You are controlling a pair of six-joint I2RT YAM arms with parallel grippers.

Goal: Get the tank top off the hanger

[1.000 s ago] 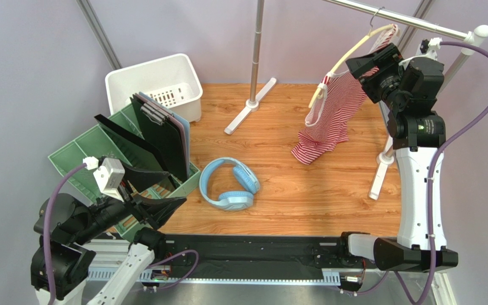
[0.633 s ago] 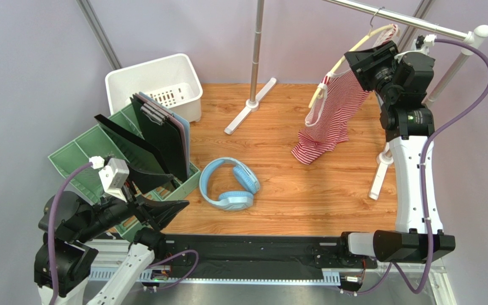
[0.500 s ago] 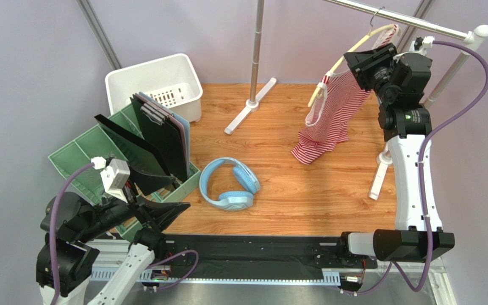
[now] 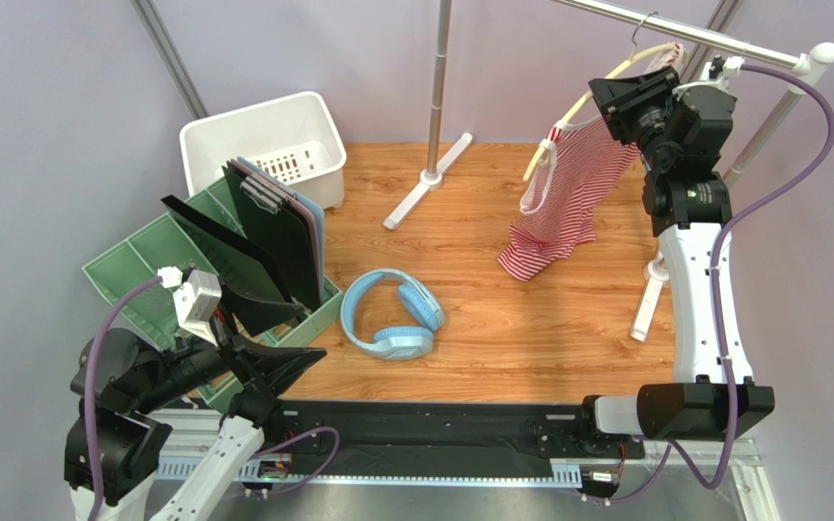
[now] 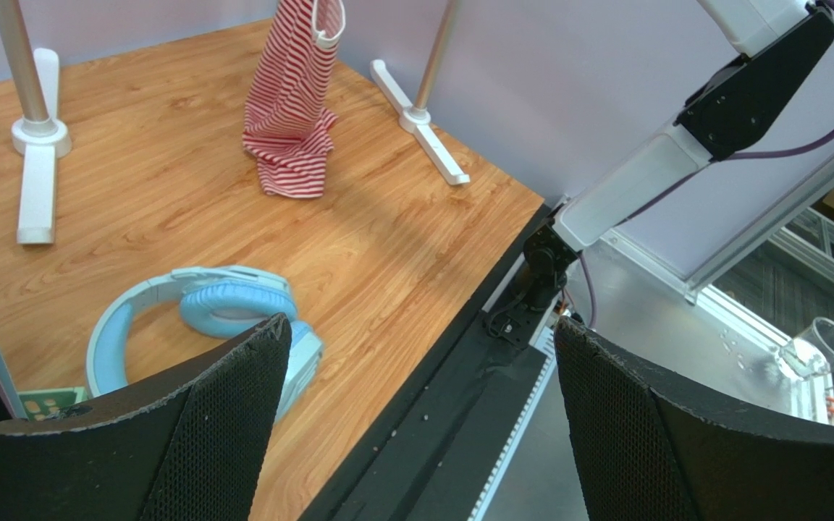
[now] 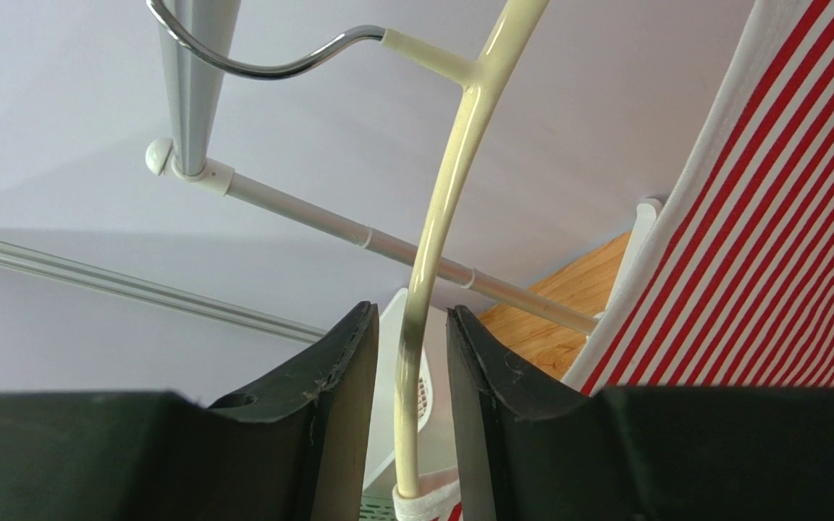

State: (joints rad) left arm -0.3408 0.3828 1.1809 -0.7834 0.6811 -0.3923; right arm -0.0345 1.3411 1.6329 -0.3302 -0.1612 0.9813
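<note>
- Tank top [image 4: 563, 206] hangs from the hanger [image 6: 432, 239] at the far right corner of the table [image 4: 476, 315], its hem on the wood.
- Right gripper [image 6: 411, 315]: fingers narrowly apart, straddling the hanger.
- Left gripper [image 5: 416, 326]: spread wide, near left corner.

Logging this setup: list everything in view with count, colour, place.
table: 1, wood, underneath
clothes rack: 1, silver, back right
hanger: 1, cream, hooked on the rail
tank top: 1, red-white striped, hanging on hanger, hem on table
basket: 1, white, back left
file organiser: 1, green, left, holding dark folders
headphones: 1, light blue, centre
left gripper: 1, black, open, near left
right gripper: 1, black, straddling hanger arm
</note>
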